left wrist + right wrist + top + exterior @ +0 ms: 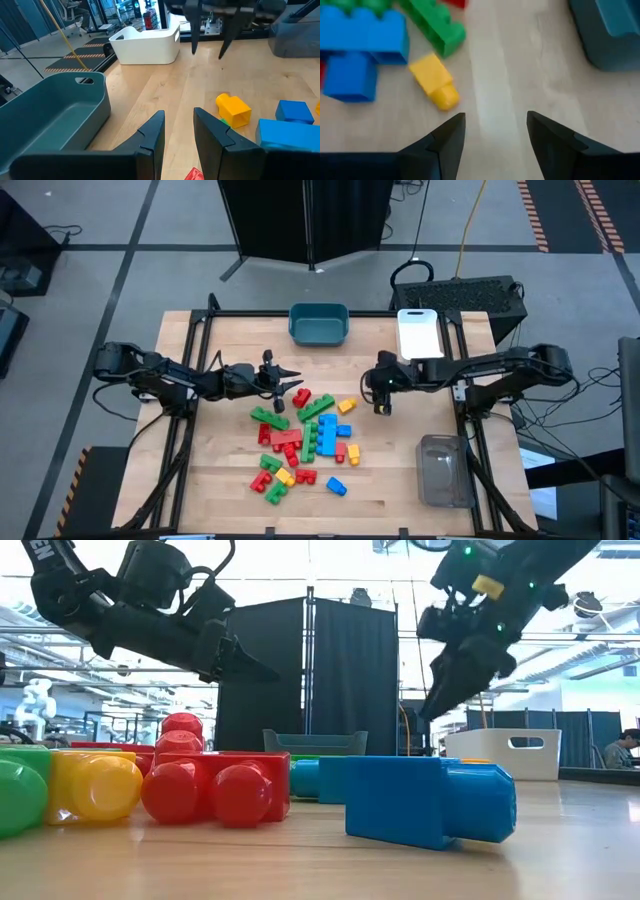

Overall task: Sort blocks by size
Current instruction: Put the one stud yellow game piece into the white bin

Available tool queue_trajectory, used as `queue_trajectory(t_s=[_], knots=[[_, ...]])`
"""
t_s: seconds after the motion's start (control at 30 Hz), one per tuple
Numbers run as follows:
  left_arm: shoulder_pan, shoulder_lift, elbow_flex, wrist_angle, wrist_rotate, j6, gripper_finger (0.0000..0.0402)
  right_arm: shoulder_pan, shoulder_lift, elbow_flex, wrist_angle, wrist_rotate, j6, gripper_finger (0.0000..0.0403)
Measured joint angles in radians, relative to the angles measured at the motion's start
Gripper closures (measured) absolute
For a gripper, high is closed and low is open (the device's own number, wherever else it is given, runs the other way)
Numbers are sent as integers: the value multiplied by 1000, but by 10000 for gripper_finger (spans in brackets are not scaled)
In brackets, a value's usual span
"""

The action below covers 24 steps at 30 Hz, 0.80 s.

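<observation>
Currently right pincer is hovering over bare bench, fingers spread apart, holding nothing, touching nothing. Nearest target is looking like the yellow block just ahead of it, lying loose at the edge of the blocks piled mid-bench. To do this pick well: centre the fingers across the block's short sides, drop straight, avoid nudging the green block beside it. Left pincer is hanging over the pile's far edge, fingers parted narrowly, empty. Teal bin, white bin and clear bin are sitting around the pile, no blocks showing inside.
</observation>
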Motion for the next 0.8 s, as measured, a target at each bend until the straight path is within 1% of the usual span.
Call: queue_trajectory(t_s=[0.1,0.23,0.37,0.53,0.6,0.8], knots=[[0,0,0,0,-2,0,315,-5,18,-7,-12,-82,34,200],[0,0,0,-1,-2,0,315,-5,100,-38,-57,-109,63,200],[0,0,0,-6,-2,-1,315,-3,184,-41,-91,-134,65,200],[0,0,0,-5,-2,-1,315,-3,205,-39,-79,-137,42,200],[0,0,0,-2,-2,-1,315,-3,197,-42,-53,-136,30,200],[0,0,0,0,-2,0,315,-3,194,-41,127,-144,-24,200]])
